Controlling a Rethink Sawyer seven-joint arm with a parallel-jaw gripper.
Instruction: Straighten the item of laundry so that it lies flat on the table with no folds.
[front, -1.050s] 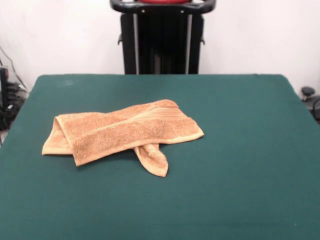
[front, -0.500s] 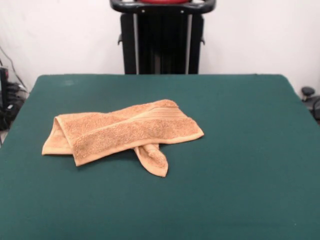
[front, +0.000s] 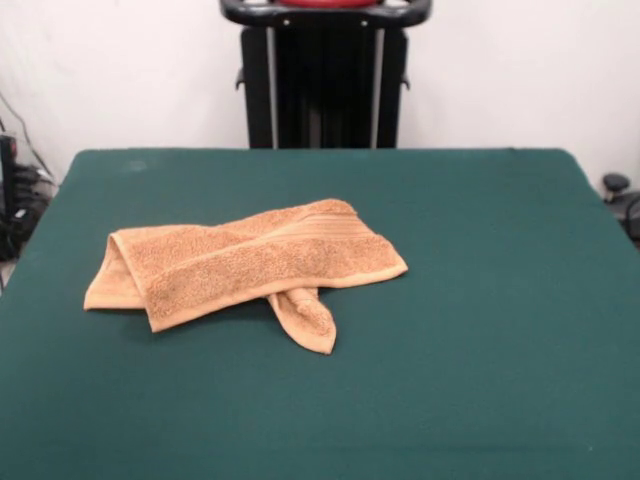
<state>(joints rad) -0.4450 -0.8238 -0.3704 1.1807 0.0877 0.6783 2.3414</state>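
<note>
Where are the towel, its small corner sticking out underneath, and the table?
towel (front: 240, 262): front view, middle of the folded top layer.
corner flap (front: 310, 320): front view, tip poking out below the fold.
table (front: 500, 300): front view, bare green cloth right of the towel.

White wall (front: 520, 70) behind, cables (front: 18, 190) at left edge, dark caster (front: 616, 184) at right

The towel (front: 245, 265) is orange-tan terry cloth, nubby and matt, with a smoother ribbed woven band near one end. The bench (front: 480, 300) wears dark green felt-like cloth, matt and even.
</note>
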